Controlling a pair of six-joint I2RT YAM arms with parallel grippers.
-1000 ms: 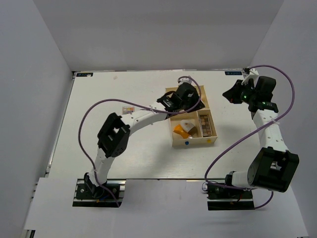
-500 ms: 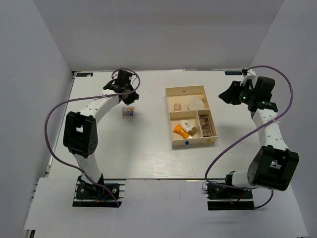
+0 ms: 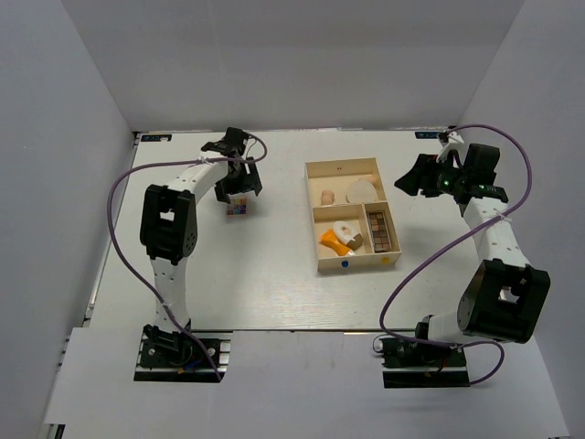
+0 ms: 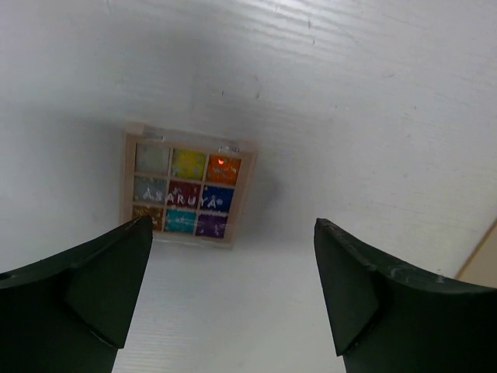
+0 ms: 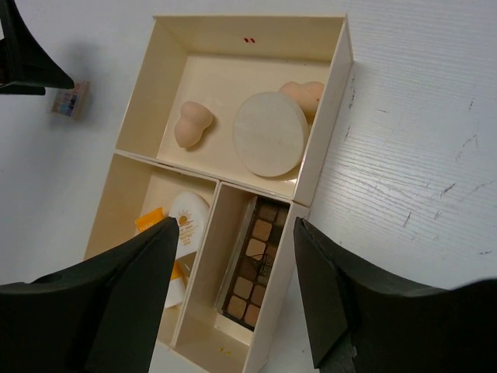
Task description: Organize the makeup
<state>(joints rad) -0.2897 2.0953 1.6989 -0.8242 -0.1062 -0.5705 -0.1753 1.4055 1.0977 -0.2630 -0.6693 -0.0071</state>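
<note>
**Square palette out on the table, left jaws spread above it**

The small square colourful palette lies flat on the white table, well to the left of the cream three-compartment box. It looks like the only piece not yet put away. Your left gripper hangs over it with the jaws wide apart and nothing in them, and the palette sits slightly off to one side of the gap.

Expect a light, rigid, thin case. Its clear lid looks smooth, so it may slip, and the pressed colour pans could crack if it drops.

Because it lies flush on the table, you have no lip to get under. Centre the jaws first. Then bring the fingertips down to the tabletop and close across two opposite side edges at mid-length, squeezing only moderately.

Your right gripper hovers by the box, also spread and empty. In the box:

- The wide compartment holds two peach sponges and the round cream disc.
- The narrow compartment holds a long brown palette.
- The third compartment holds the orange tube and the white egg-shaped item.

The wide compartment seems to have the most free floor for the square palette.
</note>
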